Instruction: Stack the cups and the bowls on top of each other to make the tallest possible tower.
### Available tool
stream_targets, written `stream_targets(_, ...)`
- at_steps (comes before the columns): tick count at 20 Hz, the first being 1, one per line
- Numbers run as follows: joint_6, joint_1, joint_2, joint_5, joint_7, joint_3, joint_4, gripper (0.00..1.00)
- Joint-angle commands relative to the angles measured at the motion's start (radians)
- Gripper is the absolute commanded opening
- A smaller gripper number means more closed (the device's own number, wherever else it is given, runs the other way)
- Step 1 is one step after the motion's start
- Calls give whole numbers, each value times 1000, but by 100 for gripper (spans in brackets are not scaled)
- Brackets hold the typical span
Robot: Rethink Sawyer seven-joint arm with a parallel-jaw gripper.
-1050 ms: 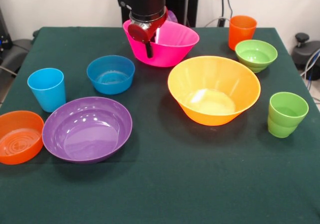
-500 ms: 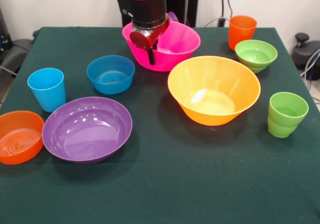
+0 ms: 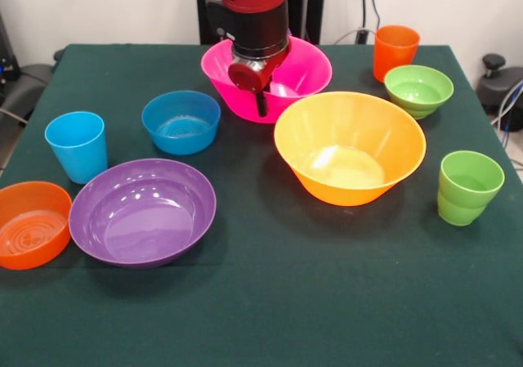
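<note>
The red and black arm came down from above over the large pink bowl (image 3: 282,85), which sat on the green table (image 3: 270,302) at its far side. The gripper (image 3: 261,97) hung against the bowl's front wall; one dark finger (image 3: 261,104) showed outside the rim, but whether the claw was clenched on the rim or released could not be told.

Taking the large yellow-orange bowl (image 3: 350,146) as the landmark: it stood upright and empty, just in front of and to the right of the pink bowl, nearly touching it in this view. The small green bowl (image 3: 418,90) lay behind it to the right, and the orange cup (image 3: 396,51) stood just behind that bowl. The lime green cup (image 3: 469,187), with its stepped base, stood to the right of the yellow-orange bowl, near the table's edge.

To the left of the yellow-orange bowl, well apart, sat the small blue bowl (image 3: 181,122). The wide shallow purple bowl (image 3: 142,212) lay left and nearer the camera, with the small orange bowl (image 3: 31,224) just beside it at the left edge. The sky blue cup (image 3: 77,146) stood behind those two. Nothing was stacked.
</note>
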State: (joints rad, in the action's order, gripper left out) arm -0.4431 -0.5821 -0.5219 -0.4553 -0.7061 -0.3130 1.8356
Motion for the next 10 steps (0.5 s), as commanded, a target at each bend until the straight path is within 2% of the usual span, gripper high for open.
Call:
stream_targets(1, 153, 46, 115, -21, -212, -4, -75, 0)
stream_targets(10, 141, 31, 132, -41, -168, -11, -106, 0)
